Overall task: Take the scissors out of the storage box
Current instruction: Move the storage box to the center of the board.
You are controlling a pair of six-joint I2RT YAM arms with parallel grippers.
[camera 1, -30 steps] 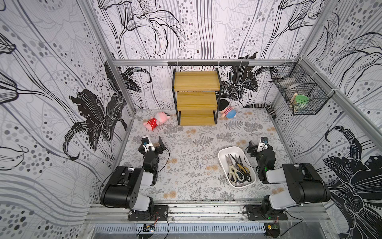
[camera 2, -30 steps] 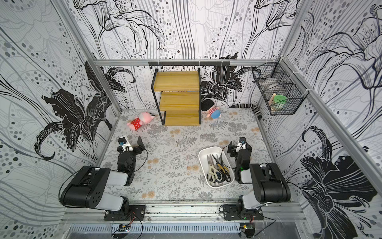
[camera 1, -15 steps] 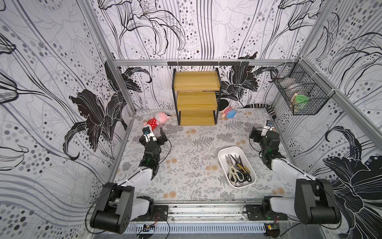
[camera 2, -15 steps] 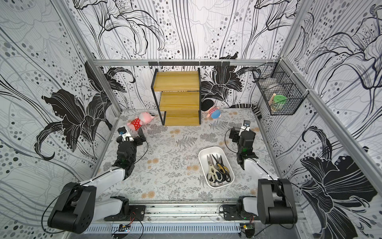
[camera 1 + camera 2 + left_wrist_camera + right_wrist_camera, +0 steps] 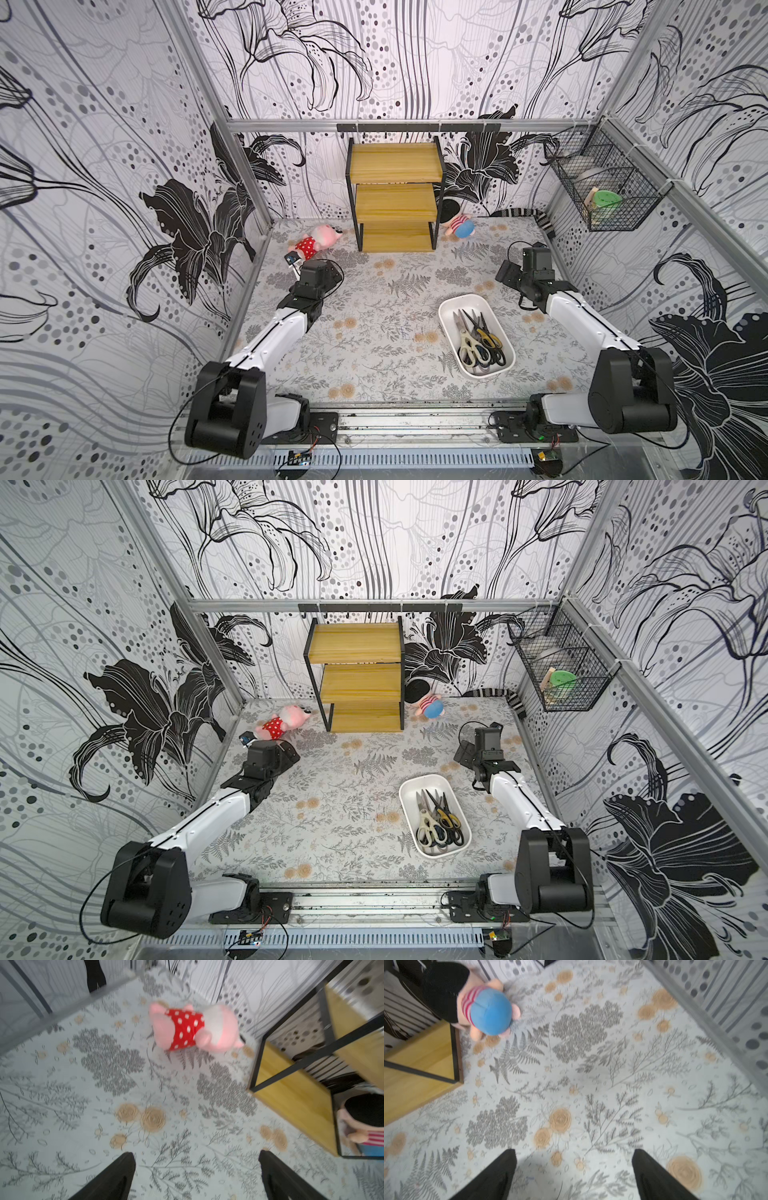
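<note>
The white storage box [image 5: 462, 296] [image 5: 422, 776] lies on the flowered mat at the front right. Several scissors [image 5: 478, 340] [image 5: 438, 820] lie in it, handles toward the front, some black, one cream, one yellow-black. My right gripper [image 5: 515, 274] [image 5: 574, 1150] hangs behind the box, apart from it, open, with only the mat between its fingers. My left gripper [image 5: 328, 274] [image 5: 196, 1153] is far off at the left, near a pink plush, open and empty. Neither wrist view takes in the box or the scissors.
A three-step wooden shelf [image 5: 395, 199] stands at the back middle. A pink plush in a red dotted dress [image 5: 318, 241] [image 5: 187, 1028] lies to its left, a blue-bottomed plush [image 5: 459, 226] [image 5: 490, 1012] to its right. A black wire basket [image 5: 606, 195] hangs on the right wall.
Both arms have unfolded from near the front rail and stretched toward the back of the table. The box and the scissors have not moved.
</note>
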